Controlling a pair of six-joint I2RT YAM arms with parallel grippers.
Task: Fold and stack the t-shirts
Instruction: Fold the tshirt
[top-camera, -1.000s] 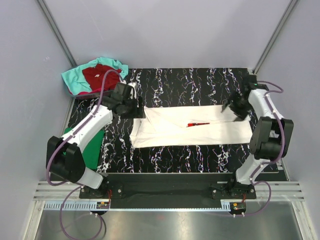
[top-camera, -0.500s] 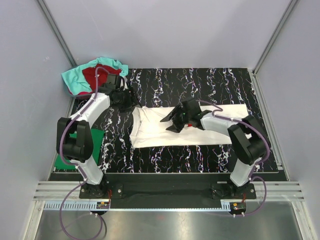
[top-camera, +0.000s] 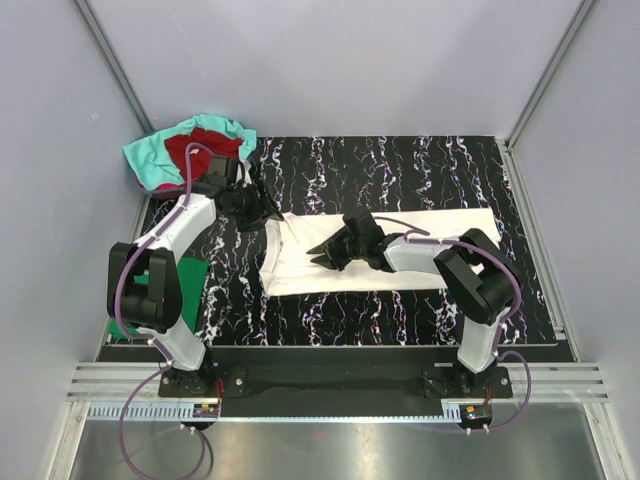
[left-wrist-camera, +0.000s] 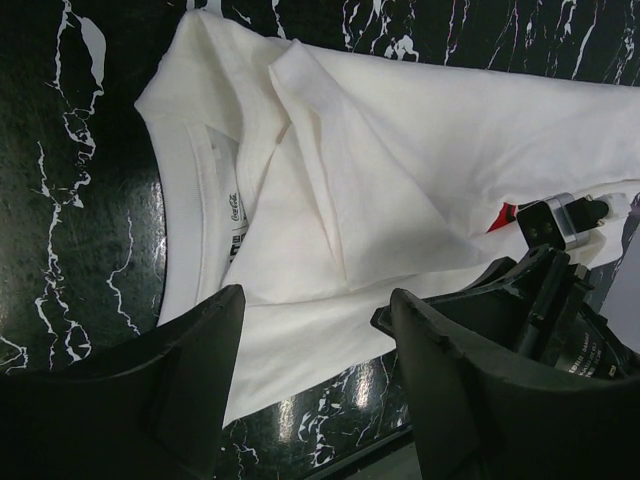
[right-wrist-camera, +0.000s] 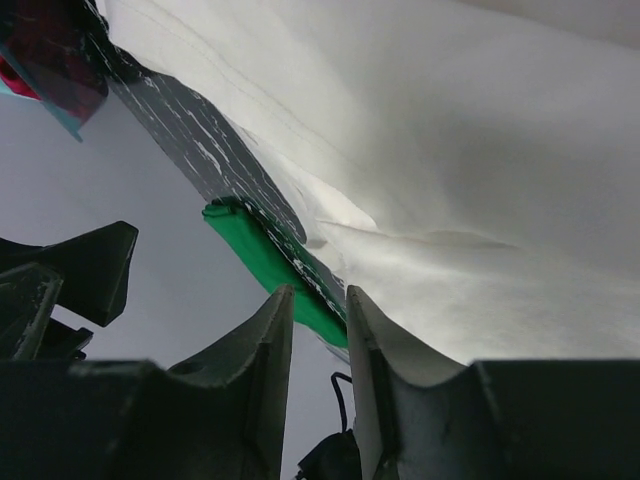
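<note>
The white t-shirt (top-camera: 290, 272) lies folded into a long strip across the table, collar to the left. My left gripper (top-camera: 265, 212) hovers open and empty over the collar end; the collar and label show in the left wrist view (left-wrist-camera: 232, 208), with a sliver of red print (left-wrist-camera: 500, 215). My right gripper (top-camera: 318, 255) is low over the shirt's left-middle, its jaws a narrow gap apart with nothing between them (right-wrist-camera: 318, 295). The teal t-shirt (top-camera: 150, 160) and dark red t-shirt (top-camera: 195, 145) lie heaped at the back left. The green t-shirt (top-camera: 185, 285) lies at the left edge.
The table (top-camera: 400, 165) is black marble-patterned, with grey walls close on three sides. The right arm (top-camera: 430, 250) stretches across the white shirt. The green shirt also shows in the right wrist view (right-wrist-camera: 265, 260), beyond the table edge line.
My right gripper has swept left from the shirt's right end to its left-middle, and the arm now covers the red print. My left gripper has shifted slightly toward the collar corner. The shirt has not moved.
</note>
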